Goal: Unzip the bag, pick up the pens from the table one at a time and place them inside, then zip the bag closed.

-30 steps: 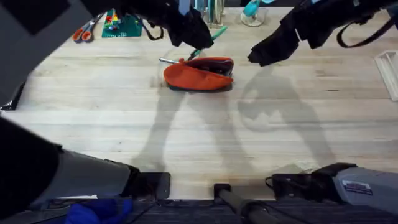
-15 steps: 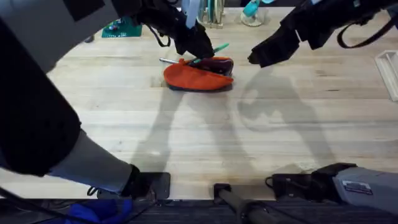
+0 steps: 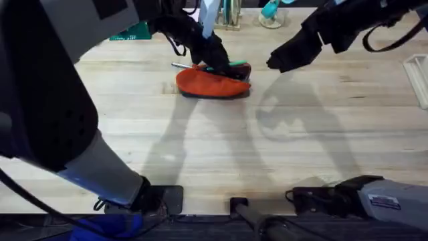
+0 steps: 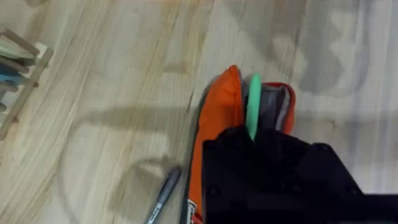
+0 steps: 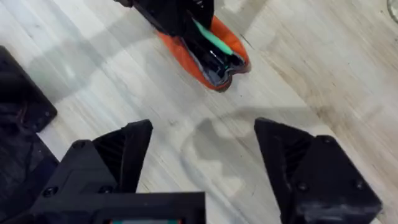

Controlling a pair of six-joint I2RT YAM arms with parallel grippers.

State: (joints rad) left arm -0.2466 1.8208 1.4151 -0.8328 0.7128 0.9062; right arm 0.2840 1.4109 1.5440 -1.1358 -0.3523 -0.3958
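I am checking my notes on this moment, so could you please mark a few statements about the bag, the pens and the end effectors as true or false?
1. The bag is open along its top. True.
2. The left end effector holds a green pen over the bag's opening. True.
3. The right end effector grips the bag. False: it is open and apart from the bag.
4. A grey pen lies on the table beside the bag. True.
5. The bag is blue. False: it is orange.

orange cloth bag, glossy green pen, grainy matt wooden table.
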